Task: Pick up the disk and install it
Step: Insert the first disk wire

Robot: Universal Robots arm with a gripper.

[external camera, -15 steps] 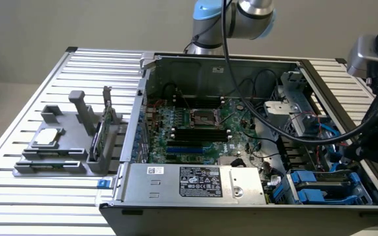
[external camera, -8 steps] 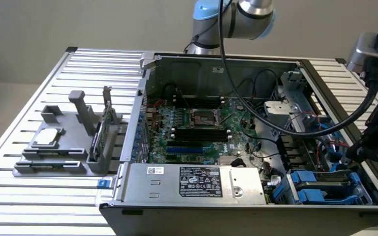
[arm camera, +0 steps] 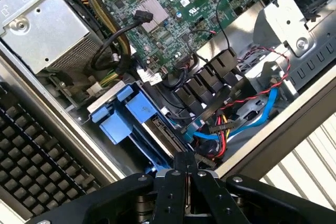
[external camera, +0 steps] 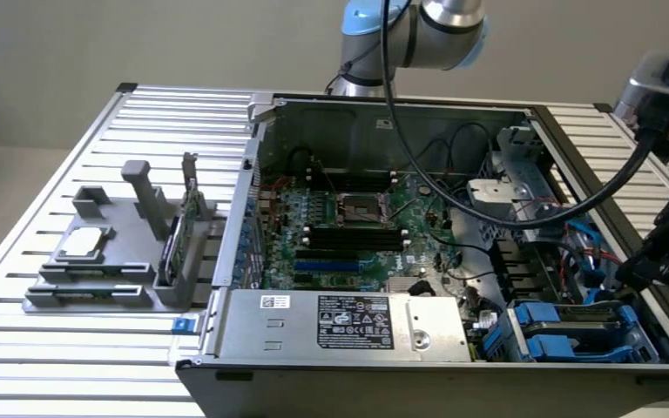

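Note:
The disk [external camera: 575, 331], grey between blue carrier rails, lies in the drive bay at the front corner of the open computer case [external camera: 311, 353], on the exterior view's right. In the wrist view its blue rails [arm camera: 129, 115] stand out of the bay and its label face is hidden. My gripper [external camera: 634, 277] hangs just above and to the exterior view's right of that bay, over the case's side wall. The black fingers [arm camera: 177, 174] are pressed together, so the gripper [arm camera: 185, 167] is shut with nothing between them.
Blue, red and black cables [arm camera: 247, 114] crowd the bay's far side. The motherboard [external camera: 347, 226] and the power supply [external camera: 347, 322] fill the case. On the exterior view's left, a grey rack [external camera: 114, 261] holds a small silver processor [external camera: 84, 244] on the slatted table [external camera: 44, 357].

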